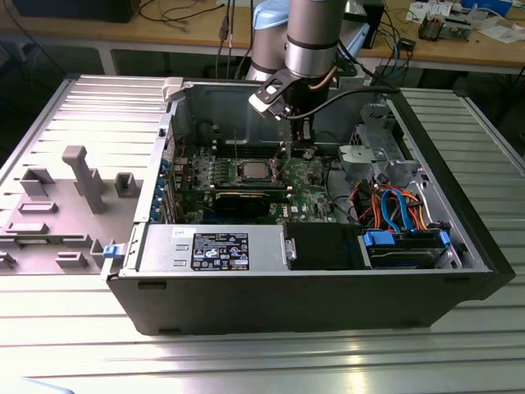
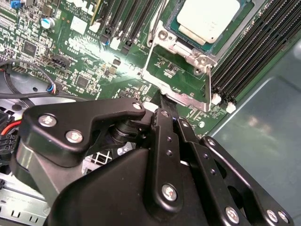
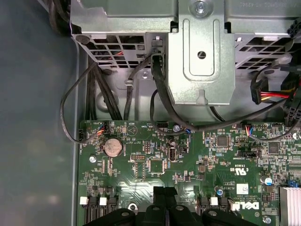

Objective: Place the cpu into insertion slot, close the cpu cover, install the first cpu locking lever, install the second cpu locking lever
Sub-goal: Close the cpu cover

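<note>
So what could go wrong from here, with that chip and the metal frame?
The cpu cover looks open beside the seated cpu, with the end effector right at its edge. A slip could bend the cover or scrape the cpu. Black cables lie nearby, and the end effector might snag them.

Ribbed silver aluminium table top [image 1: 246,361] carries two items. Centre: open black metal computer case [image 1: 287,308], lying on its side, open face up. At its 9 o'clock, just beside it: flat grey panel with raised grey blocks [image 1: 49,222].
</note>
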Robot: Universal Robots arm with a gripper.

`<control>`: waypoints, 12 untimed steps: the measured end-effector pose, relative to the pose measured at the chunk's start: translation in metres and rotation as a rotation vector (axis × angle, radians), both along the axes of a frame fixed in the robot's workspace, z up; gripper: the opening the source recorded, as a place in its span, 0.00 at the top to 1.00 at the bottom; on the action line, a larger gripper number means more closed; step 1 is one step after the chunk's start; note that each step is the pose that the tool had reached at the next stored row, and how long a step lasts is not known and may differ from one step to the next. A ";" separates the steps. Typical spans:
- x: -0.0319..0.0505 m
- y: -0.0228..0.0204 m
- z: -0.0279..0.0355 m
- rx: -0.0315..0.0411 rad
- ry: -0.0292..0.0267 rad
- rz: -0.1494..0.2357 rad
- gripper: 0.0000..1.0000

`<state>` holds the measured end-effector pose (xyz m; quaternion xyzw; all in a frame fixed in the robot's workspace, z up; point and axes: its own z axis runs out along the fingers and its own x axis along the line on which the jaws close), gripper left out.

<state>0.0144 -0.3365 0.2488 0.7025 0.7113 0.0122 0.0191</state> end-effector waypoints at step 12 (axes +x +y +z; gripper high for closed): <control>-0.0126 0.0000 0.0000 0.0000 0.0000 0.000 0.89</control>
